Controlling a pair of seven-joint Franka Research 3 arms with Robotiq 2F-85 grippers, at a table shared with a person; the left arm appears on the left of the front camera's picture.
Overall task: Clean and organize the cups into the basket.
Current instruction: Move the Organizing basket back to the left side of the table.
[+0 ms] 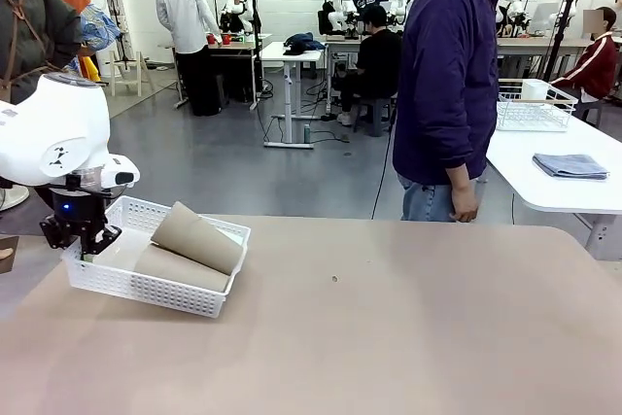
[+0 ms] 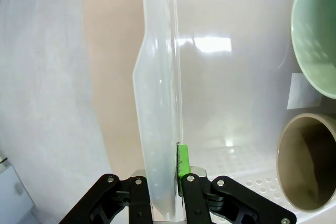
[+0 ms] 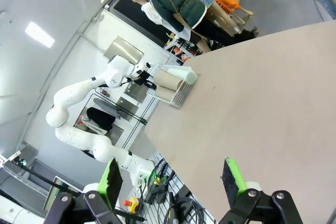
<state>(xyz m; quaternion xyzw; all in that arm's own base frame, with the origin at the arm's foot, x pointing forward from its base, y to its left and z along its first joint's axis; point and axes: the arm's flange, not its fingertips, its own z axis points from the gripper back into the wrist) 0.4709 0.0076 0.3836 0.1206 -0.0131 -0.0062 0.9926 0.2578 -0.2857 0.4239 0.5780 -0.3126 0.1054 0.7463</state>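
The left gripper (image 2: 168, 187) pinches the basket (image 2: 157, 103) rim, probably to move it; cups (image 1: 194, 240) lie inside. The right gripper (image 3: 170, 182) is spread wide, empty, above the table (image 3: 273, 103).

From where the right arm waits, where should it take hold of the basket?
Take the short end wall of the white lattice basket nearest the table's middle, from above, one finger inside and one outside. The left gripper is shut on the opposite end's rim, the basket sits tilted, and the brown cups lean over that right end, so keep to the bare rim near a corner. The right gripper is open.
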